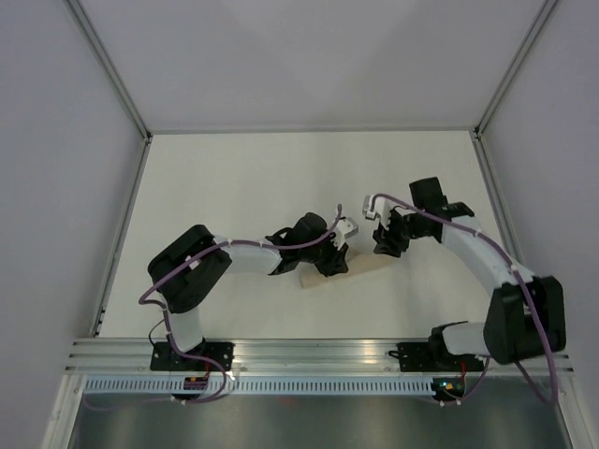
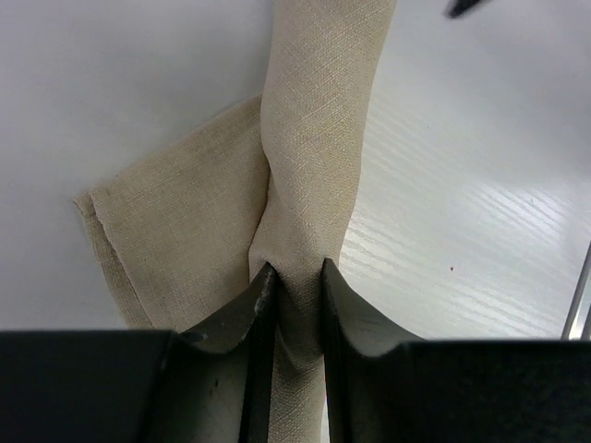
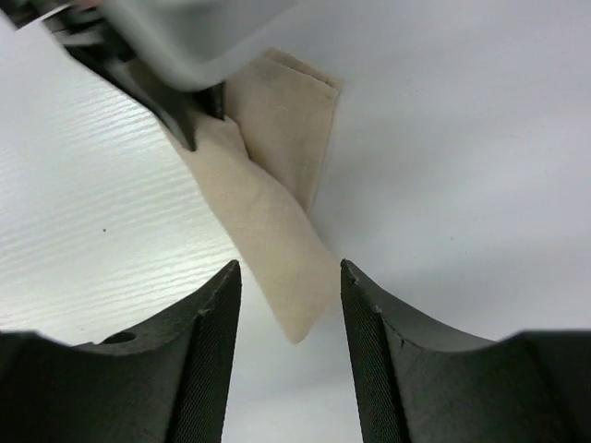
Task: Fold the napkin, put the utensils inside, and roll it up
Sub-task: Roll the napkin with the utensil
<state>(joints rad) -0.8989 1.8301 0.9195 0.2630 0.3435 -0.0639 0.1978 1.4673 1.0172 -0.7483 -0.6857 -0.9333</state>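
The tan napkin lies rolled into a narrow strip on the table between the two arms. In the left wrist view the roll runs away from me, with a flat flap at its left side. My left gripper is shut on the near part of the roll; from above it sits over the strip's middle. My right gripper is open, its jaws on either side of the roll's free end without touching it; from above it is at the strip's right end. No utensil shows.
The white table is bounded by a metal frame with posts at the back corners and a rail along the near edge. The left gripper's body fills the upper left of the right wrist view.
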